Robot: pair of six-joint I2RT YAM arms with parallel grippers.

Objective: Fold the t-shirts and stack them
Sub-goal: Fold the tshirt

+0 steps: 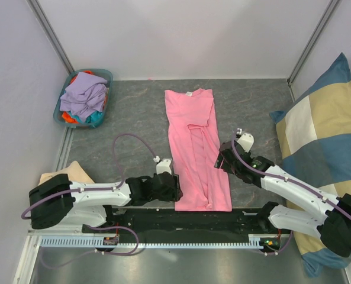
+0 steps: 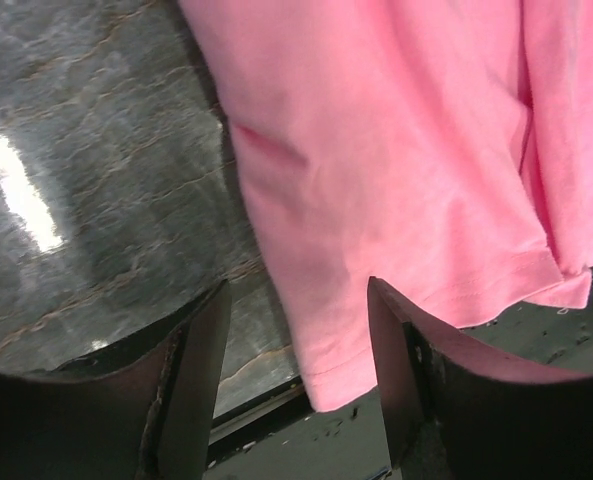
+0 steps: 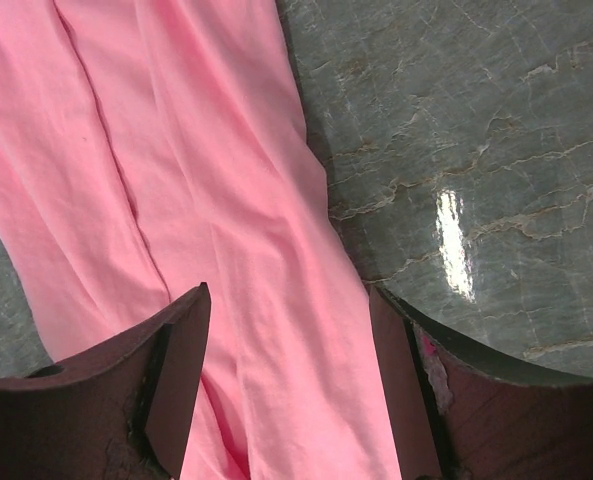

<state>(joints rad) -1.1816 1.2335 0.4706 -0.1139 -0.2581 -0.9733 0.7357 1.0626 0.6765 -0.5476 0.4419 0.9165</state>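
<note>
Pink t-shirt lies folded lengthwise on the desk (collar at the far end); left jaws gape astride its near hem corner, right jaws gape over its right edge, neither gripping anything

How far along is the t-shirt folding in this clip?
Done: the pink tee lies folded lengthwise into a strip. In hand: the left gripper and right gripper, both open, sit at its long edges. Left: the crosswise folds, and the tees heaped in the basket; no stack shows.
</note>
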